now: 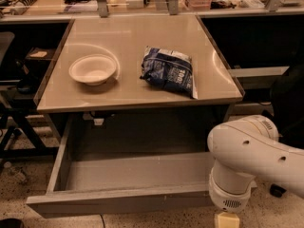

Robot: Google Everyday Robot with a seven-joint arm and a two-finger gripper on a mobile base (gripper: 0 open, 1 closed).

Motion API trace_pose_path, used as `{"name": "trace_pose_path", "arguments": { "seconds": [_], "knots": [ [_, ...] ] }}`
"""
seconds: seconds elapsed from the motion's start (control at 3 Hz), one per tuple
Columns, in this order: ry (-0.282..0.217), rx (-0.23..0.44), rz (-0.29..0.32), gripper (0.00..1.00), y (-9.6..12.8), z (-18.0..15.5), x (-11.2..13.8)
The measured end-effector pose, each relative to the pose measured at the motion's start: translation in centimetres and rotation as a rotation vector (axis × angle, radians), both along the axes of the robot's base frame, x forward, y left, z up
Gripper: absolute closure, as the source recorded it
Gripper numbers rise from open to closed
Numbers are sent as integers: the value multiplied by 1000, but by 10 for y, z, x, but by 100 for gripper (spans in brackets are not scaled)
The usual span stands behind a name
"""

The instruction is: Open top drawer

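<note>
One open top drawer (133, 172) lies just left of the pincer (227, 221) at bottom right, grip state unclear; desk (142, 32) holds one bowl (93, 69), one bag (168, 71).

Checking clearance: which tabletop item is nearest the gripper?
The crinkled blue snack bag, right of centre; the round white bowl lies farther left. Gripper: bottom edge, by the open grey top drawer.

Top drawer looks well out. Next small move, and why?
Probably a short retreat straight back from the front. The top drawer is already pulled well out from under the table, grey interior exposed, so more pulling seems needless. The gripper sits at the bottom edge by the drawer front's right end, under the white arm; contact cannot be seen.
</note>
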State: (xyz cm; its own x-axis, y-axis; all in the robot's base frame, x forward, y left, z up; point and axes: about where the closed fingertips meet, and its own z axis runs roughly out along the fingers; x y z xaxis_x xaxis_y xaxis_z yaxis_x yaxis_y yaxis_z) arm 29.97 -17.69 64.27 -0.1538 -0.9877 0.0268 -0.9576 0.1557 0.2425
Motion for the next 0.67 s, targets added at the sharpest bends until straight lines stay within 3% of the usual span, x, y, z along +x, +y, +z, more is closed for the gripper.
{"name": "trace_pose_path", "arguments": {
  "seconds": [0.33,0.67],
  "knots": [
    [6,13,-21,0,-11,7,-21],
    [6,13,-21,0,-11,7,-21]
  ]
}}
